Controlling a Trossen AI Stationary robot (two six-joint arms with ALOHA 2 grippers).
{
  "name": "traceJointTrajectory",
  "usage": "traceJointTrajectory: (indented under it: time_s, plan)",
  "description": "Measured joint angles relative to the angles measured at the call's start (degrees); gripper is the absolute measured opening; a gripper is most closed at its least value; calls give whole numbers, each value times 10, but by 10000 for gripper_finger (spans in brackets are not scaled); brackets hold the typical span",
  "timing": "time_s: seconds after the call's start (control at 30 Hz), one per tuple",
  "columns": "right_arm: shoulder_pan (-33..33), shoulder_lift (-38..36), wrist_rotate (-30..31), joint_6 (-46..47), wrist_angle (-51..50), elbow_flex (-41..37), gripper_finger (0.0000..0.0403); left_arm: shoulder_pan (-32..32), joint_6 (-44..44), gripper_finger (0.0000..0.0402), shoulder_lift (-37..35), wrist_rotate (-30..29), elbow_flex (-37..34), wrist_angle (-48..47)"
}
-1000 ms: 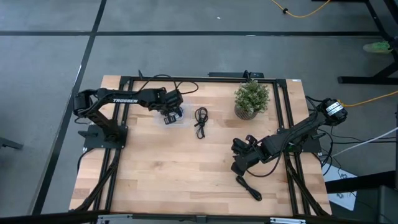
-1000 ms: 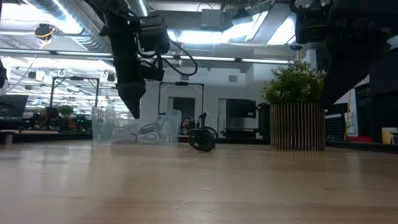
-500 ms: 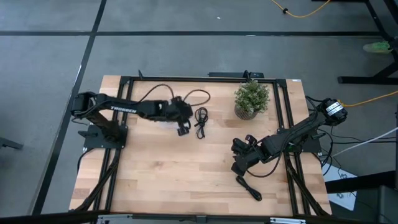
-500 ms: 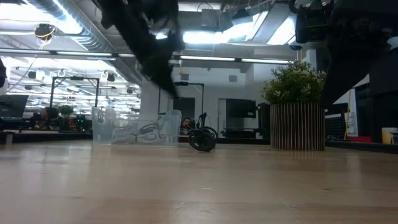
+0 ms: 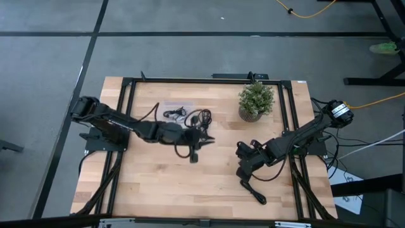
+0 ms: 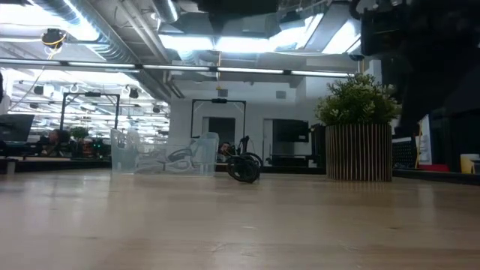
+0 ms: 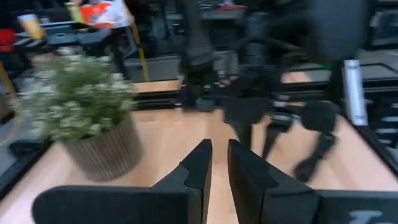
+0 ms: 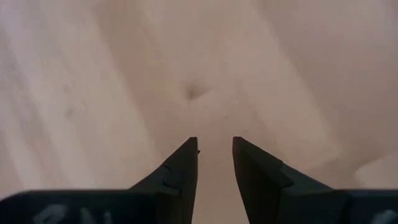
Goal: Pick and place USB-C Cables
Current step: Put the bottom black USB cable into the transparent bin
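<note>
- Reaching out over the middle of the worktop (image 5: pixel 158 183), the left claw (image 5: pixel 194 151) points away from its base; in its wrist view its fingers (image 7: pixel 198 163) stand close together with a thin gap and nothing between them.
- Behind that claw, toward the far edge, a clear plastic container (image 5: pixel 172 113) holds a coiled cable (image 5: pixel 174 114); the low view shows the same container (image 6: pixel 161 154) with pale and dark loops inside.
- Just beside the container and close to the left claw lies a black USB-C cable (image 5: pixel 202 117) in a loose coil; in the low view this black coil (image 6: pixel 244 168) rests on the wood next to the container's wall.
- Farther right stands a potted plant (image 5: pixel 255 101) in a ribbed pot, between the two arms and near the far edge; it fills part of the left wrist view (image 7: pixel 87 118).
- The right claw (image 5: pixel 242 166) hangs low over bare wood, its fingers (image 8: pixel 180 171) slightly parted and empty.
- Just in front of the right claw, toward the near edge, another black cable (image 5: pixel 254 190) lies stretched on the worktop.
</note>
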Motion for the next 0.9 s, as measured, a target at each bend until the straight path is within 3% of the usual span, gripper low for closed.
traceJointTrajectory:
  time_s: [0.17,0.4,0.63,0.9]
  plan:
    - [14,0,-19,58,0,0,106,-38,0,45,1,0,-1,24]
    - [90,0,-49,165,0,0,106,-62,0,45,1,-1,-1,23]
    - [184,3,-57,316,0,0,106,-64,-1,45,1,-2,-1,22]
    - [253,5,-126,537,6,0,106,-64,0,45,1,-2,-1,8]
